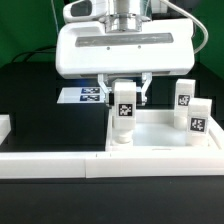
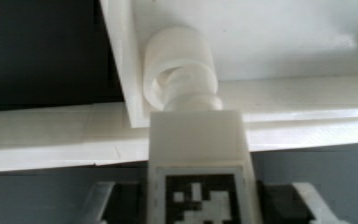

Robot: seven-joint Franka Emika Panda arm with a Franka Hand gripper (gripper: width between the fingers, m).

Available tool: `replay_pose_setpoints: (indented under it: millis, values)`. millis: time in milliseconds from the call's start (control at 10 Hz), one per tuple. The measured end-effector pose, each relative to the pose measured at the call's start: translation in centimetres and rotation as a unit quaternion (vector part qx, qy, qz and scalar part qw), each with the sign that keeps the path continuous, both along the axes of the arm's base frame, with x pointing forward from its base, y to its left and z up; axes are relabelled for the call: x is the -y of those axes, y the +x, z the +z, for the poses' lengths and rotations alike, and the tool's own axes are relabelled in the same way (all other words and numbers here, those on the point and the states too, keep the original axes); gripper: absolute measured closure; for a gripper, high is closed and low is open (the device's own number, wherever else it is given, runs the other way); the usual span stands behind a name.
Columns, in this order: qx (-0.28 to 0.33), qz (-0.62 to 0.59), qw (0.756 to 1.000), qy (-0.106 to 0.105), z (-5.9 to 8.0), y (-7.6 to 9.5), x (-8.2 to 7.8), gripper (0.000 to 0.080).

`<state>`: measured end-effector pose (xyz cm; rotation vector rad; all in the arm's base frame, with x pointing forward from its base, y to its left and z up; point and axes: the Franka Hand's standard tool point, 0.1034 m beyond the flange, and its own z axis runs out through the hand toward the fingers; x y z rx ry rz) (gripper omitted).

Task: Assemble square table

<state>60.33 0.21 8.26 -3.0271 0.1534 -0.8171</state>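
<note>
The white square panel [image 1: 160, 137] lies flat at the exterior view's right, and its rim shows in the wrist view [image 2: 51, 135]. My gripper [image 1: 124, 100] is shut on a white tagged leg peg [image 1: 123, 112] and holds it upright. The peg's lower end meets the panel's near-left corner. In the wrist view the peg [image 2: 197, 165] sits between my fingers [image 2: 114, 203], and its rounded end [image 2: 176, 70] points into that corner. I cannot tell how deep it sits. Two more tagged legs [image 1: 185, 94] [image 1: 198, 119] stand upright on the panel's right side.
The marker board [image 1: 84, 95] lies flat on the black table behind my gripper. A long white bar [image 1: 50, 166] runs along the front edge. A short white block [image 1: 4, 128] sits at the exterior view's left. A green backdrop stands behind.
</note>
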Motion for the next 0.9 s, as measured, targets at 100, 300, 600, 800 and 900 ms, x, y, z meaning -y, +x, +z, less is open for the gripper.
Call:
replay_pose_setpoints:
  millis: [100,300,600,800,900]
  values:
    - [0.004,0.000,1.000,-0.001,-0.1,0.0,0.1,0.0509]
    - [0.005,0.000,1.000,-0.003,-0.7,-0.1,0.0,0.0509]
    - [0.011,0.001,1.000,-0.007,-1.5,-0.3,-0.2,0.0509]
    - [0.014,0.002,1.000,-0.008,-1.5,-0.2,-0.3,0.0508]
    - [0.014,0.002,1.000,-0.008,-1.5,-0.2,-0.3,0.0508]
